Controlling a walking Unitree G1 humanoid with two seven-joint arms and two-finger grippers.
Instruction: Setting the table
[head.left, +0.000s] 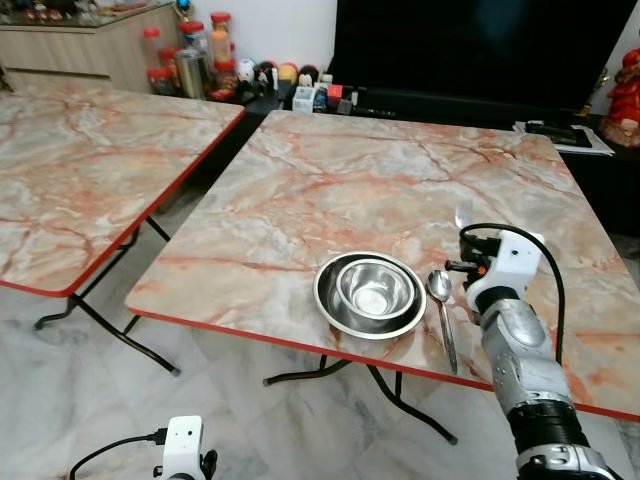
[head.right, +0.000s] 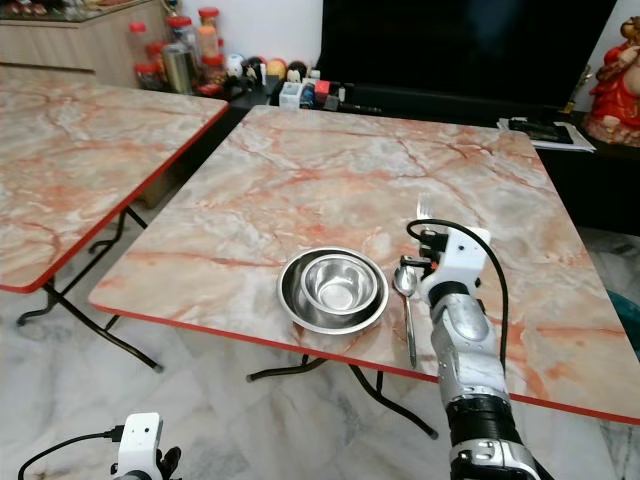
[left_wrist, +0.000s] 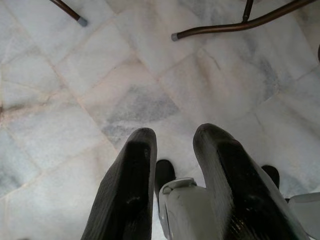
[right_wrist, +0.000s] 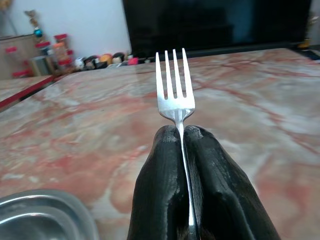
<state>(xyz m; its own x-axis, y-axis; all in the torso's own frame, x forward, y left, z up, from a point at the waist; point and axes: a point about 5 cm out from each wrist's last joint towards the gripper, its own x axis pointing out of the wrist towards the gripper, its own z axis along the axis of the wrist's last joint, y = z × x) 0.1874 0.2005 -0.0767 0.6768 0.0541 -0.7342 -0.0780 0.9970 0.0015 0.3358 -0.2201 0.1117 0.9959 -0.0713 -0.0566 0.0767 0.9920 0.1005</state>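
On the marble table (head.left: 330, 190) near its front edge sits a steel plate (head.left: 334, 307) with a smaller steel bowl (head.left: 375, 288) inside it. A spoon (head.left: 441, 300) lies just right of the plate, handle toward me. My right gripper (right_wrist: 181, 136) is shut on a silver fork (right_wrist: 173, 90), tines pointing away from me over the table, just right of the spoon; the tines (head.left: 462, 215) stick up past the wrist. My left gripper (left_wrist: 172, 142) hangs low over the floor, its black fingers (left_wrist: 131, 180) slightly apart with nothing between them.
A second marble table (head.left: 90, 170) stands to the left with a gap between the two. Jars and small items (head.left: 215, 60) line a low shelf behind, below a dark screen (head.left: 480, 50). Folding table legs (left_wrist: 240, 22) rest on the tiled floor.
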